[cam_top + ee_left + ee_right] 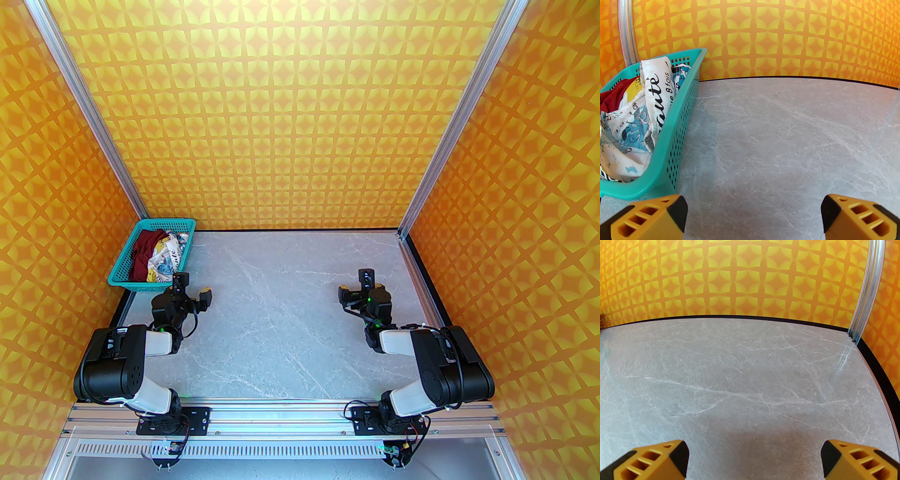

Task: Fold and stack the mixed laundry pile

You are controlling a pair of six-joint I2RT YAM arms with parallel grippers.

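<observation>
The mixed laundry pile lies crumpled in a teal basket (136, 283) at the table's far left corner. It is a dark red T-shirt (142, 253) with a white garment printed in blue, yellow and black (165, 258) beside it. In the left wrist view the white printed garment (635, 126) bulges over the basket's rim, with the red T-shirt (614, 96) behind it. My left gripper (192, 287) hangs open just in front of the basket's near right corner, holding nothing. My right gripper (355, 284) is open over bare table at the right. Both grippers' (753, 211) (753, 455) yellow fingers stand wide apart.
The grey marble tabletop (281, 304) lies between the arms. Orange patterned walls close in the back and both sides, with aluminium posts (422, 187) at the far corners. The perforated basket wall (677, 131) is close to my left finger.
</observation>
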